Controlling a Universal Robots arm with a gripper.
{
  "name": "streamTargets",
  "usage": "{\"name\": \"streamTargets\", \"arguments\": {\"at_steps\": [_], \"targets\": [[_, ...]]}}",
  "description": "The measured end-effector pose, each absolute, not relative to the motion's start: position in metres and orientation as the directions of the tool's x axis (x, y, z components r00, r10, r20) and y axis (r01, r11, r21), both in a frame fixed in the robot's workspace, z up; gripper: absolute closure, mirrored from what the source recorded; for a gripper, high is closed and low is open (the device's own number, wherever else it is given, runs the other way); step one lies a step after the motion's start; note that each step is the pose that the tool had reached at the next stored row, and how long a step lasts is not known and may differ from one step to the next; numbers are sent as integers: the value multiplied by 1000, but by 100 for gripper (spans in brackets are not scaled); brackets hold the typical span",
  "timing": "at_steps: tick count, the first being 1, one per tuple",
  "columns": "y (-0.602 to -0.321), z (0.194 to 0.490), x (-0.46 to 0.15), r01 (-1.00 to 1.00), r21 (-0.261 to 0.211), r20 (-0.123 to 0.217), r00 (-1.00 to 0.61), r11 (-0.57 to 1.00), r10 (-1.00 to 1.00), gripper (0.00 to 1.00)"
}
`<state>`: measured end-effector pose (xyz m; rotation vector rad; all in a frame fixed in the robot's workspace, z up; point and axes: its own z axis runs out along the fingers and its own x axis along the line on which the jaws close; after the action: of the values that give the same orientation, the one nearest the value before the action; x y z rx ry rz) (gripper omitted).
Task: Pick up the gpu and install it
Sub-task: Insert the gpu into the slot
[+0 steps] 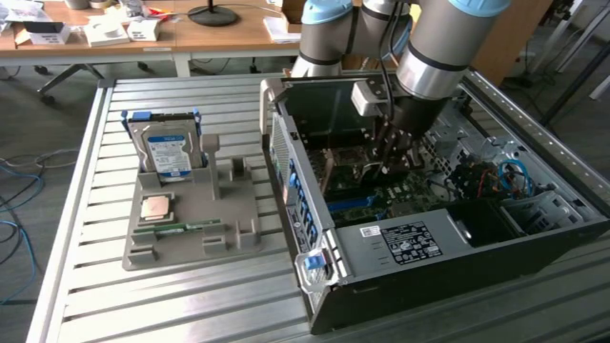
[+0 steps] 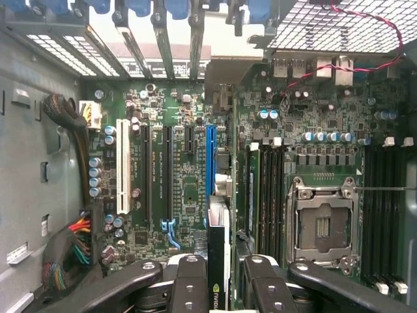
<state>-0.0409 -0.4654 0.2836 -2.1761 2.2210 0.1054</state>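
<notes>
Alignment of the gpu [image 2: 218, 235], a thin flat circuit card seen edge-on with a dark edge, over the long blue expansion slot [image 2: 210, 156].
I see the claw [image 2: 226, 264] clenched on the gpu, its black fingers [image 2: 189, 287] pressing on either face, inside the open black computer case [image 1: 381, 300] on the slatted metal counter [image 1: 191, 307]. The card hangs above the green motherboard [image 2: 176, 195], its edge nearly in line with the blue slot and, as far as I can judge, not yet seated. To do this step well, I would hold the card square to the slot, descend straight and press evenly. Any tilt could jam one corner against the neighbouring black slots [image 2: 166, 169].
</notes>
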Motion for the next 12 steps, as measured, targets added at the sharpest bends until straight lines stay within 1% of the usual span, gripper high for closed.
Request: {"name": "streamTargets", "arguments": {"at_steps": [12], "targets": [[-465,283,-42,-999,27,-69,-21,19,-997,74]]}}
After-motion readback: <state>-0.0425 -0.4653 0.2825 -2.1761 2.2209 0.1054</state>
